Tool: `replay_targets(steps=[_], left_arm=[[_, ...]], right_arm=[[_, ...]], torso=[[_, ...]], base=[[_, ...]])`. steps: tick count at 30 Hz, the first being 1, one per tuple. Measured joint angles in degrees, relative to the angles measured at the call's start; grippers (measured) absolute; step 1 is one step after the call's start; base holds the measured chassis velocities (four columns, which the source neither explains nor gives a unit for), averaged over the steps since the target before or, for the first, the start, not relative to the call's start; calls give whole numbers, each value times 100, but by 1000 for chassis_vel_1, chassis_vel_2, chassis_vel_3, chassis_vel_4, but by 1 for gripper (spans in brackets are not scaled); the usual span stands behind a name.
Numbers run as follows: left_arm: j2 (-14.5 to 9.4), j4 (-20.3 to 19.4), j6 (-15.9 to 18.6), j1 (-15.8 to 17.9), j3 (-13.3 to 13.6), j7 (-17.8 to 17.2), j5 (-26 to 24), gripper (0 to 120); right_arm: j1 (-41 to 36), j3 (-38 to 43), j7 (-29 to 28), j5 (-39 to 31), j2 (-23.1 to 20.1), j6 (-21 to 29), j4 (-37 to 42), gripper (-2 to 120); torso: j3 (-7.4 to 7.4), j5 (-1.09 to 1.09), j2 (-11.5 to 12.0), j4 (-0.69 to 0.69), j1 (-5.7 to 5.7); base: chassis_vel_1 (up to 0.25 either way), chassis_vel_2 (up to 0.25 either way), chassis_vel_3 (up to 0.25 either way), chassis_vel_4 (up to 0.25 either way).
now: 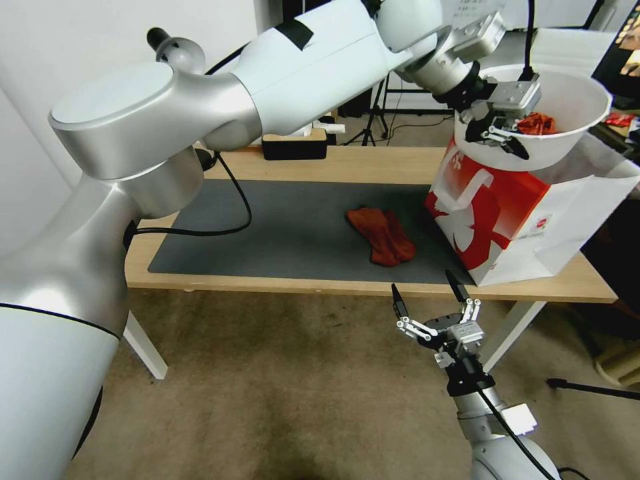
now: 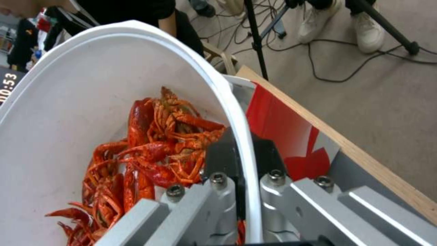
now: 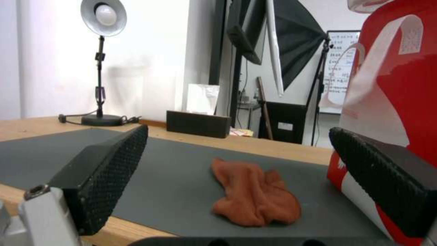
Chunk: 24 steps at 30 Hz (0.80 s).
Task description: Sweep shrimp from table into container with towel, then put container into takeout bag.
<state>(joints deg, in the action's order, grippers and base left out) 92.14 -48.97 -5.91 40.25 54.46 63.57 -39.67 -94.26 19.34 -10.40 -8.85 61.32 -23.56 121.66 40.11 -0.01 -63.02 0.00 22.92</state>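
Observation:
My left gripper point(image 1: 501, 131) is shut on the near rim of the white container point(image 1: 573, 143) and holds it in the air just above the open top of the takeout bag point(image 1: 513, 227). The shrimp point(image 2: 155, 153) lie piled inside the container point(image 2: 68, 102), beside the clamped fingers point(image 2: 223, 160). The bag point(image 3: 400, 85) stands at the right end of the table point(image 1: 373, 167). The rust-red towel point(image 1: 381, 235) lies crumpled on the dark grey mat point(image 1: 280, 227), left of the bag. My right gripper point(image 1: 430, 293) hangs open off the table's front edge, facing the towel point(image 3: 255, 193).
A black box point(image 1: 294, 145) and a lamp base sit at the table's back edge. Tripod legs and cables cross the floor behind the table point(image 2: 319, 51). A light stand leg lies on the carpet at the right point(image 1: 593, 388).

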Motion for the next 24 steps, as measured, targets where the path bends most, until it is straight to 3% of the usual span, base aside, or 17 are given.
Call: replay_targets(steps=[6,8,9,12,14,18,21,24], left_arm=[[0,-111,43,51,44,-105,23,0],[0,-135,61,60,49,-136,27,5],[1,-151,76,70,51,-162,30,14],[0,-159,87,89,54,-182,33,22],[-1,-156,90,136,57,-194,42,34],[-1,-173,91,158,57,-219,60,42],[-1,-186,60,190,21,-334,84,60],[-1,-209,48,208,-74,-402,127,70]], right_arm=[[-6,0,6,11,33,5,9,100],[-4,0,8,11,38,7,10,100],[0,0,9,12,41,10,13,100],[2,-1,10,13,46,16,16,100],[15,-4,14,14,64,24,21,100],[19,-14,22,23,87,36,32,100],[19,-19,28,27,87,42,36,100],[20,-18,30,27,70,44,36,100]], torso=[[0,0,0,0,0],[0,0,0,0,0],[0,0,0,0,0],[0,0,0,-1,-1],[0,0,0,0,0],[0,0,0,0,0],[0,0,0,0,0],[0,0,0,0,0]], base=[[0,0,0,0],[0,0,0,0],[0,0,0,0],[0,0,0,0],[0,0,0,0],[0,0,0,0],[0,0,0,0],[0,0,0,0]])
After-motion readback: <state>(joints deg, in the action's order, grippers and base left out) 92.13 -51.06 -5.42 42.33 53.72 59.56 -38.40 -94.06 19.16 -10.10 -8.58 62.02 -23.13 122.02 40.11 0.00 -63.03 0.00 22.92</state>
